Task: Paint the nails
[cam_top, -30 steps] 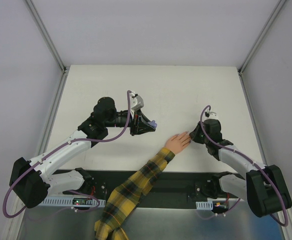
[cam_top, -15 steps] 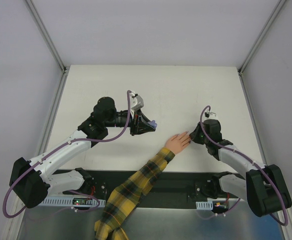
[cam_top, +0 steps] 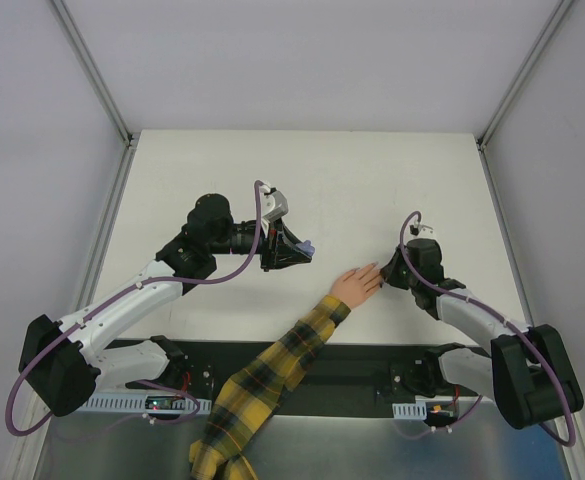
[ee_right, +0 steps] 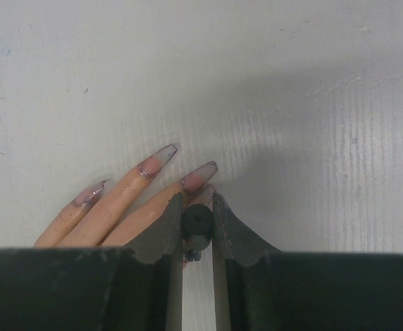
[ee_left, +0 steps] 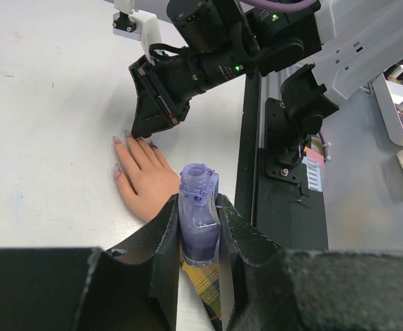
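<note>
Left of the hand (cam_top: 357, 283), the left gripper (ee_left: 200, 215) is clamped on the flat sides of an uncapped purple bottle (ee_left: 199, 231), holding it upright with its mouth clear. The bottle sits well apart from the fingertips.

The hand lies palm down on the table (cam_top: 372, 190), its plaid sleeve (cam_top: 272, 375) running back toward the near edge. The nails (ee_right: 161, 156) are at its far-right end, long and pale pink, with purple smears showing on a few of them.

Right of the hand, the right gripper (ee_right: 197, 205) sits low at the fingertips, its jaws narrowed onto a small dark cap (ee_right: 197, 222). The brush under the cap is hidden, so I cannot tell if it touches a nail. One nail lies just ahead of the jaws, partly covered.

The nails look stiff, smooth and thin at the tips, so polish will likely slide and pool. They are not things to grip: only bristles should meet them, stroked lightly from base to tip. The hand seems light and could shift under a push. The right hold is on the cap's sides, as it is now.
</note>
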